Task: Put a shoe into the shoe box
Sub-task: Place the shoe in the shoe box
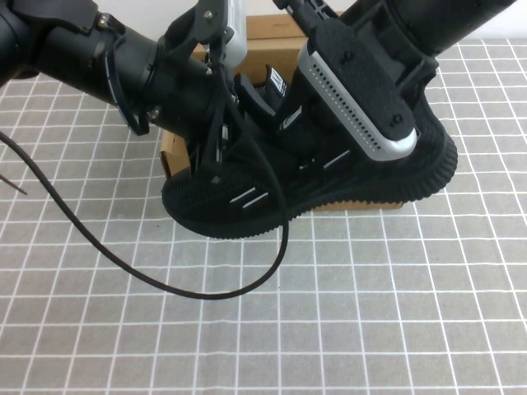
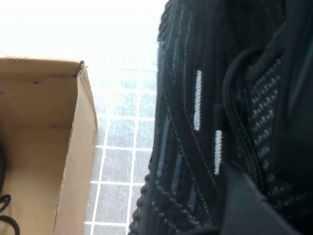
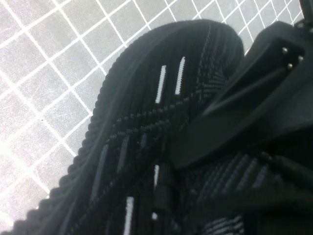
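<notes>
A: Arm pose? Left arm came in from the far left, left gripper (image 1: 216,140) well above the table near the middle of the shoe (image 1: 247,202); right arm reached from the far right, right gripper (image 1: 329,144) over the middle of the shoe.

B: Grips? Couldn't tell for either; fingers hidden among black knit and arm housing; in the right wrist view a dark finger (image 3: 234,112) lay against the shoe's upper, contact only.

A: Count? One shoe seen for sure, toe pointing left-near; something black with a white striped tab (image 1: 276,82) sat behind it, unclear; one shoe box (image 1: 177,156).

B: Where's the shoe? In front of the shoe box, overlapping its near wall, sole edge over the grid-patterned table (image 1: 370,313); lifted or resting, couldn't tell.

A: Clutter? A black cable (image 1: 123,263) looped across the table on the near left; both arms blocked most of the box.
</notes>
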You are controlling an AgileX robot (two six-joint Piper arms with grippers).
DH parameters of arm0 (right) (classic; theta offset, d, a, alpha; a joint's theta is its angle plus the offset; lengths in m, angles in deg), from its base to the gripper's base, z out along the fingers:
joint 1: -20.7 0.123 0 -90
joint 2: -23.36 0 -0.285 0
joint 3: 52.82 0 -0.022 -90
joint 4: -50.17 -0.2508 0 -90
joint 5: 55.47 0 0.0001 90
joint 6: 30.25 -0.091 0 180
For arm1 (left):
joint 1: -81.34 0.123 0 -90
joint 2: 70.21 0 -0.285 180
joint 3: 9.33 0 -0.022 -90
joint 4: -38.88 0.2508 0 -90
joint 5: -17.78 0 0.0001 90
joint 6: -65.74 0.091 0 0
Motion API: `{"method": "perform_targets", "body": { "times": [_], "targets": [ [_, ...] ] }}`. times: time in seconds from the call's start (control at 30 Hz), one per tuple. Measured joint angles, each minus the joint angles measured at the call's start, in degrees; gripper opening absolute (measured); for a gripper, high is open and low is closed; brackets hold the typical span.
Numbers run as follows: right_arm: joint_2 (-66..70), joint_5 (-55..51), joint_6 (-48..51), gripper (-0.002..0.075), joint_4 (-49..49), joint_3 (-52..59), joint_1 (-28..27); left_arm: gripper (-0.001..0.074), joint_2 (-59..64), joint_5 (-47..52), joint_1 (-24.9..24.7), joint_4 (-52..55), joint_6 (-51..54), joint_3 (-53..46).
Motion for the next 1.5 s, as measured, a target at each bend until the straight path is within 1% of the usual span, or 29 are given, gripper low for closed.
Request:
{"method": "perform_targets", "body": {
  "times": [0.13, 0.3, 0.37, 0.47, 0.53, 0.6, 0.73, 0.8, 0.87, 0.93, 1.03, 1.17, 1.27, 1.33, 1.4, 1.5],
  "targets": [
    [0.0, 0.4, 0.0, -0.0006, 0.0, 0.0, 0.0, 0.0145, 0.0, 0.0, 0.0, -0.2, 0.2, 0.0],
    [0.0, 0.4, -1.9, -0.0006, 0.0, 0.0, 0.0, 0.0113, 0.0, 0.1, 0.0, -0.2, 0.2, 0.0],
    [0.0, 0.4, -5.8, -0.0006, 0.0, 0.0, 0.0, 0.0108, 0.0, 0.2, 0.0, -0.2, 0.2, 0.0],
    [0.0, 0.6, -14.2, 0.0006, 0.5, 0.0, 0.0, 0.0084, 0.0, 0.2, 0.0, -0.2, 0.2, 0.0],
    [0.0, 0.9, -18.0, 0.0042, 1.0, 0.0, 0.0, 0.0067, 0.0, 0.0, 0.0, 0.0, 0.2, 0.0],
    [0.0, 1.1, -20.9, 0.0099, 1.7, 0.0, 0.0, 0.005, 0.0, -0.4, 0.0, 0.8, 0.2, 0.0],
    [0.0, 1.5, -29.3, 0.0236, 5.1, 0.0, 0.0, 0.004, 0.3, -0.8, 0.0, 2.4, -0.4, -0.1],
    [-0.1, 1.5, -33.4, 0.0262, 8.0, 0.0, 0.0, 0.0038, 0.4, -0.8, 0.0, 3.4, -0.6, -0.1],
    [-0.7, 1.7, -38.1, 0.0268, 11.0, 0.0, 0.0, 0.0036, 0.4, -1.1, 0.0, 4.5, -1.3, -0.1],
    [-1.7, 1.8, -41.9, 0.0262, 13.4, 0.0, 0.0, 0.0036, 0.4, -1.3, 0.0, 5.2, -1.7, -0.1],
    [-4.1, 1.8, -46.8, 0.0227, 16.8, 0.0, 0.0, 0.0036, 0.4, -1.8, 0.0, 5.7, -1.7, -0.1],
    [-7.2, 1.8, -54.1, 0.0139, 22.6, -0.1, 0.0, 0.0036, 0.4, -2.3, 0.0, 6.8, -1.9, -0.1],
    [-8.6, 0.9, -61.8, 0.0057, 24.8, -0.1, -0.2, 0.0036, 0.4, -3.9, 0.0, 7.2, -1.9, -0.1],
    [-9.1, 0.0, -67.2, 0.0017, 25.4, -0.1, -0.8, 0.0036, 0.4, -5.3, 0.0, 8.0, -1.9, 0.2],
    [-9.4, -0.4, -72.7, -0.0001, 26.0, -0.1, -1.5, 0.0036, 0.4, -6.5, 0.0, 9.9, -1.9, 1.1],
    [-9.9, -0.5, -79.3, -0.001, 26.1, -0.1, -2.6, 0.0036, 0.5, -8.9, 0.0, 12.2, -1.6, 3.2]
  ]
}}
